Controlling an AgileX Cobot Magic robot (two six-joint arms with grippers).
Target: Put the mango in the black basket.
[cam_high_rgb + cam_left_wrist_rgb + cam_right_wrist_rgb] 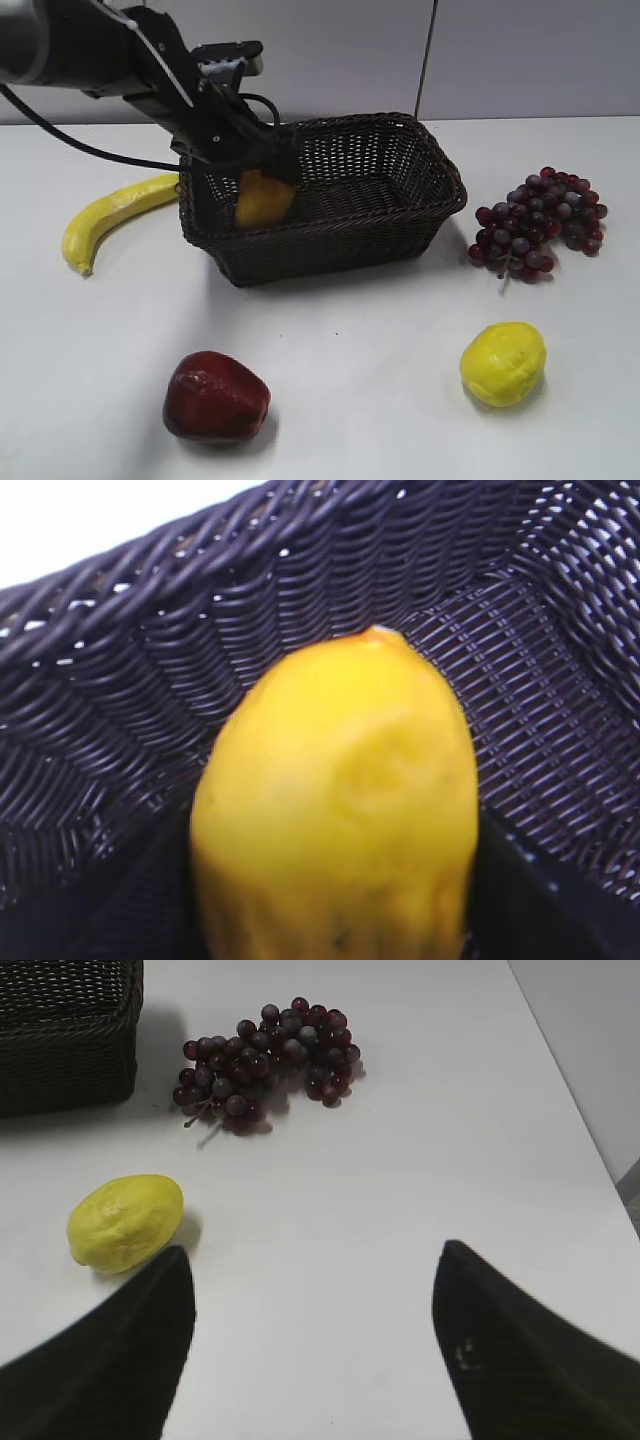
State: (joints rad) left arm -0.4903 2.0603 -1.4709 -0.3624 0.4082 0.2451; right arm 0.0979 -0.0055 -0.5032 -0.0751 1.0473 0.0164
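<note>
The yellow-orange mango point(262, 198) is inside the left end of the black basket point(400, 225), held by my left gripper point(260, 165), which reaches in over the left rim. In the left wrist view the mango point(340, 810) fills the middle between the dark fingers, with the basket's woven wall point(120, 680) and floor around it. My right gripper point(312, 1260) is open and empty over bare table, out of the exterior view.
A banana point(110, 215) lies left of the basket. A red apple point(215, 397) lies front left, a yellow lemon point(503, 363) point(125, 1222) front right. Purple grapes point(540, 225) point(265, 1065) lie right of the basket. The table's right edge shows in the right wrist view.
</note>
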